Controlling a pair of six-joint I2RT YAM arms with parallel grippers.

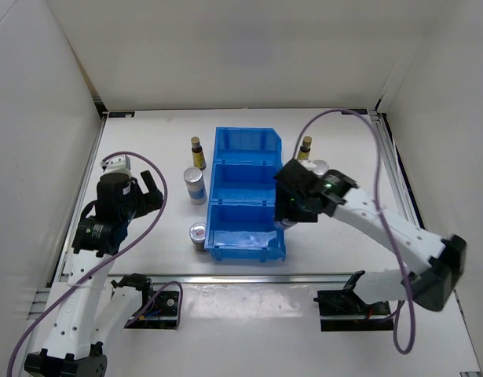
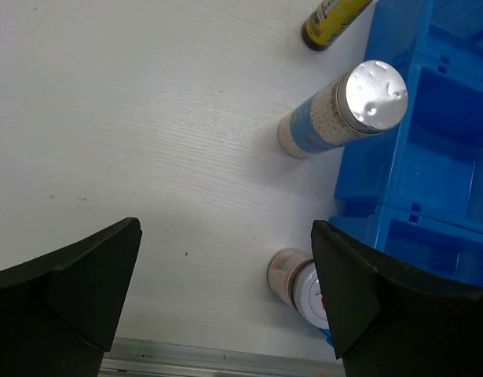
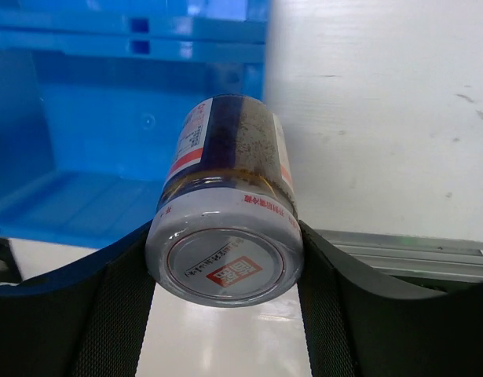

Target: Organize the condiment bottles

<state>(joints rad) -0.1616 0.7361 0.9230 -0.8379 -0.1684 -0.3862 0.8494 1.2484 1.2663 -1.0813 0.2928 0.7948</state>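
Note:
My right gripper (image 1: pixel 285 216) is shut on a short silver-lidded jar (image 3: pixel 225 236), held at the right edge of the blue bin (image 1: pixel 245 192) by its near compartment; in the right wrist view the gripper (image 3: pixel 224 271) clasps the jar's lid end. Left of the bin stand an amber bottle (image 1: pixel 197 152), a white cylinder (image 1: pixel 195 185) and a second short jar (image 1: pixel 198 235). My left gripper (image 1: pixel 151 192) is open and empty, left of them; its wrist view shows the cylinder (image 2: pixel 343 110), the jar (image 2: pixel 300 287) and the amber bottle (image 2: pixel 331 16). Right of the bin stand another amber bottle (image 1: pixel 305 147) and a white cylinder (image 1: pixel 318 167), partly hidden by my right arm.
The blue bin (image 2: pixel 437 157) has three compartments in a row from far to near. White walls enclose the table on three sides. A metal rail (image 1: pixel 249 276) runs along the near edge.

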